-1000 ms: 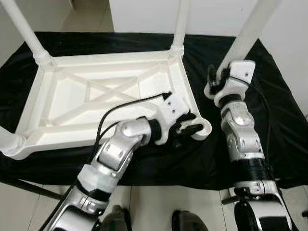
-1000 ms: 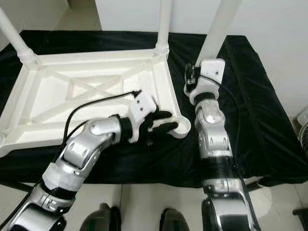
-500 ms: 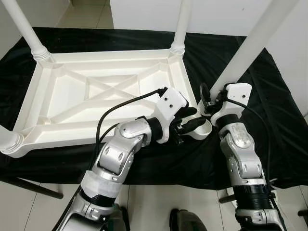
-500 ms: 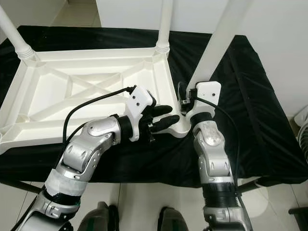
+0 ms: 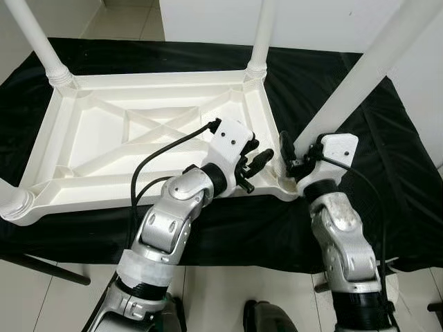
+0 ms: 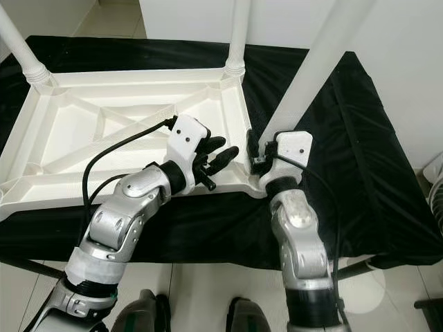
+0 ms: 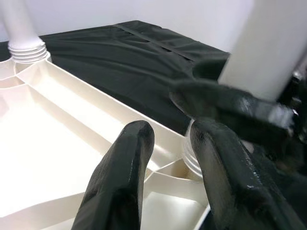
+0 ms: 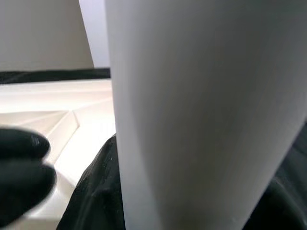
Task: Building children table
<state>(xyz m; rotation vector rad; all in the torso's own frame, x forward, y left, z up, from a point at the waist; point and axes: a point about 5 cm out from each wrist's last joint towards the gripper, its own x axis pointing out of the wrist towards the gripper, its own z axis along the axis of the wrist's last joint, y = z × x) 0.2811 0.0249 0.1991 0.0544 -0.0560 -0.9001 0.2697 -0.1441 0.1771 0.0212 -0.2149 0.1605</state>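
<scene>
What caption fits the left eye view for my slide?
Right pincer seats a white leg in the upturned tabletop's corner socket; left pincer hovers open alongside.

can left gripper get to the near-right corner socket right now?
Probably not. The left gripper hovers just beside that socket, but the right gripper is seating a white leg there, so it's occupied.

Head views bright and evenly lit; we see soft shadows inside the white tabletop (image 5: 138, 138) ribs. Black cloth (image 5: 387, 173) reads near featureless. Left wrist view: fingers (image 7: 120, 182) sharp, background soft. Right wrist view: white leg (image 8: 201, 110) close, blurred, washed pale.
</scene>
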